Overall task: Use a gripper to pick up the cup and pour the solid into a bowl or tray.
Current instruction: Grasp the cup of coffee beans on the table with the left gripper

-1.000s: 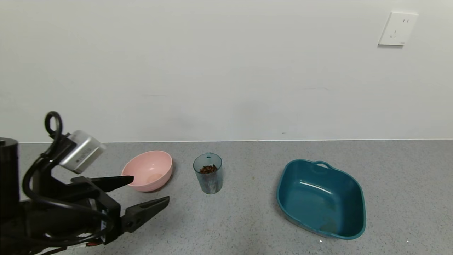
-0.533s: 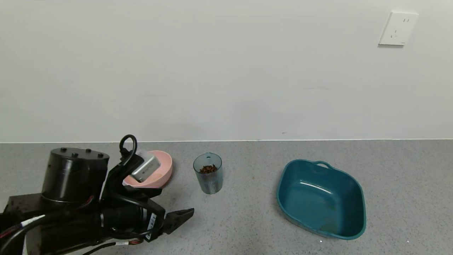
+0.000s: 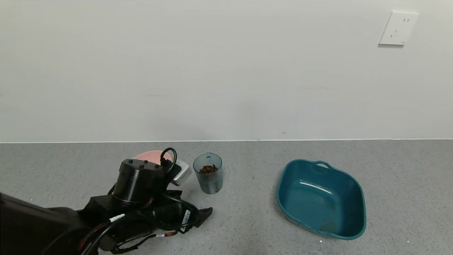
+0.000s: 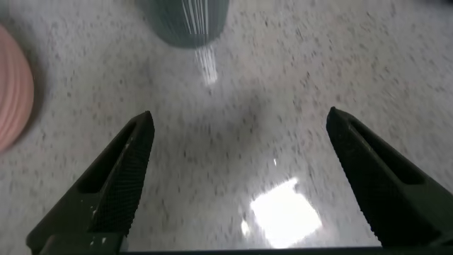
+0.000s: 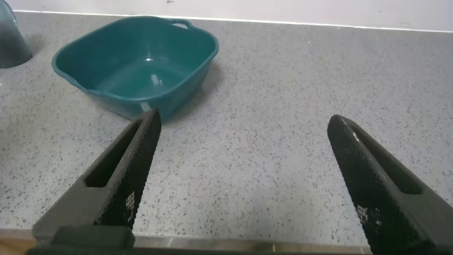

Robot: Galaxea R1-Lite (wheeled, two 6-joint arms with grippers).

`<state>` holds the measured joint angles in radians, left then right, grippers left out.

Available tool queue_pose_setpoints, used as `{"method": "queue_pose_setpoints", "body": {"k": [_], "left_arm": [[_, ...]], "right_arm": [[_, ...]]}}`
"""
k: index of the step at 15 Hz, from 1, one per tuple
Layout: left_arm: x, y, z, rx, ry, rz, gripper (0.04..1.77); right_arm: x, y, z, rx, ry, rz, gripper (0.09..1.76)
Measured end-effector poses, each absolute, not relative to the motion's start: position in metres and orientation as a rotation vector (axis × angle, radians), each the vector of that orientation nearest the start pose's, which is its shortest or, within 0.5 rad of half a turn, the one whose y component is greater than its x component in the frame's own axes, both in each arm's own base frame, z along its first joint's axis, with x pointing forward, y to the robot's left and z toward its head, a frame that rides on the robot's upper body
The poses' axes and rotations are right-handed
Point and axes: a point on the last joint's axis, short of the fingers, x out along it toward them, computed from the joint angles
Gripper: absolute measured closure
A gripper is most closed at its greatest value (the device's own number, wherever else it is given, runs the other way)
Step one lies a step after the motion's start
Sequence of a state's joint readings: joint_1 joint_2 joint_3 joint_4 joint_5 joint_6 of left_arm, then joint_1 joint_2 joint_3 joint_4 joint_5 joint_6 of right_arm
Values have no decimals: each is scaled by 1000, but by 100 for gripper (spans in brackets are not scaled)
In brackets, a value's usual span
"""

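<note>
The ribbed grey-teal cup (image 3: 208,177) stands upright on the grey counter, with dark brown beans (image 3: 208,169) inside. My left gripper (image 3: 196,207) is open and empty, low over the counter just in front and to the left of the cup, not touching it. In the left wrist view the cup's base (image 4: 191,21) lies ahead of the open gripper (image 4: 239,117). The dark teal basin (image 3: 320,198) sits to the right, with no beans in view inside it. My right gripper (image 5: 244,120) is open and empty, out of the head view; its wrist view shows the basin (image 5: 134,64) ahead.
The pink bowl (image 3: 148,156) stands left of the cup, mostly hidden behind my left arm; its rim also shows in the left wrist view (image 4: 10,92). The wall runs along the counter's back edge. Bare counter (image 3: 247,198) lies between the cup and the basin.
My left arm has swung to the right and forward toward the cup, now covering most of the pink bowl. The cup and basin have not moved.
</note>
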<state>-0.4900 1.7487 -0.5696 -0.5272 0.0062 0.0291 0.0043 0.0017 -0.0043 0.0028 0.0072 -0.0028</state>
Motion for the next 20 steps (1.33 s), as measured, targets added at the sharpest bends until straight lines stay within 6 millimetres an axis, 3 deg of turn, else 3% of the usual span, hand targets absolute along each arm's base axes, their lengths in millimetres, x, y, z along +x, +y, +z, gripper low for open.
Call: {"method": "queue_pose_setpoints", "body": {"k": [3, 7, 14, 20], "left_arm": [[249, -136, 80, 156, 613, -455, 6], [253, -141, 70, 138, 605, -425, 6], [273, -154, 47, 59, 383, -351, 6], [276, -166, 19, 33, 266, -316, 6]], "right_arm": [[-23, 0, 76, -3, 1, 11, 14], [-23, 0, 76, -3, 0, 13, 14], [-23, 0, 76, -2, 0, 13, 14], [-23, 0, 76, -2, 0, 13, 14]]}}
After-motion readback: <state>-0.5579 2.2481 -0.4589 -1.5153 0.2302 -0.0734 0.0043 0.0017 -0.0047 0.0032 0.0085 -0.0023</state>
